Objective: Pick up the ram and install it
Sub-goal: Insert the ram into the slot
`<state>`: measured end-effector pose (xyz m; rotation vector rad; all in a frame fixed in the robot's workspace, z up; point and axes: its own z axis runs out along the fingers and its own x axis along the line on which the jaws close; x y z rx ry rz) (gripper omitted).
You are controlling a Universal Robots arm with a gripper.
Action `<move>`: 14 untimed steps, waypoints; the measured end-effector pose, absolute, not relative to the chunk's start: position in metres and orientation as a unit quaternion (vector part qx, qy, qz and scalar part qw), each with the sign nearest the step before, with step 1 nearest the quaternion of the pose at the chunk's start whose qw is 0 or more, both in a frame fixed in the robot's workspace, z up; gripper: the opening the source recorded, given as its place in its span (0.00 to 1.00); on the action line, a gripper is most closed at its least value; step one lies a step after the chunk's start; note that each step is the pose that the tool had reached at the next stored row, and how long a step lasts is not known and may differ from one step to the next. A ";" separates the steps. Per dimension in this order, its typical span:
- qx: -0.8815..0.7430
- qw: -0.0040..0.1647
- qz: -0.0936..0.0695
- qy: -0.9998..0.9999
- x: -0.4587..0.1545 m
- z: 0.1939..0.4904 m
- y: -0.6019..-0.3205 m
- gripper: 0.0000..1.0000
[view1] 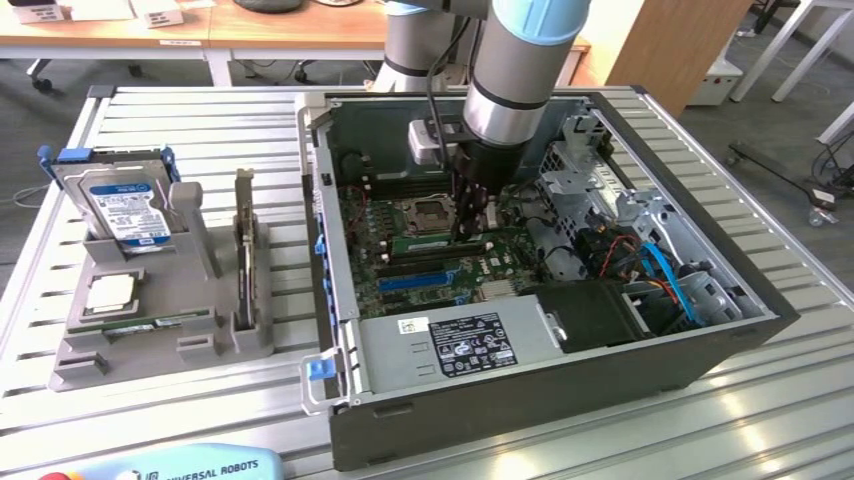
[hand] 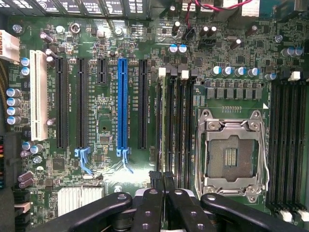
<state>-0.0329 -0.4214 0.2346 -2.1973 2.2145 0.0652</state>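
The ram [hand: 163, 125] shows edge-on as a thin green strip standing in the memory slot nearest the blue slot [hand: 122, 106], beside the empty processor socket [hand: 231, 154]. My gripper [hand: 162, 176] is shut on one end of the ram, with its dark fingertips [hand: 155, 177] pressed together over the strip. In the exterior view my gripper [view1: 470, 232] reaches straight down into the open computer case [view1: 534, 400], just to the right of the socket [view1: 430, 212]. There the fingers hide only one end of the stick.
On the exterior view's left, a grey tray [view1: 80, 365] holds a hard drive [view1: 127, 205], a silver processor chip [view1: 111, 291], an upright dark expansion card [view1: 244, 260] and a thin green board [view1: 154, 322]. Cables and a drive cage crowd the case's right side.
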 end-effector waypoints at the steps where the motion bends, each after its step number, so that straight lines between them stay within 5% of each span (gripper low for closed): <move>1: -0.704 0.011 0.021 0.710 -0.033 0.235 -0.421 0.11; 14: -0.704 0.011 0.021 0.710 -0.033 0.232 -0.421 0.11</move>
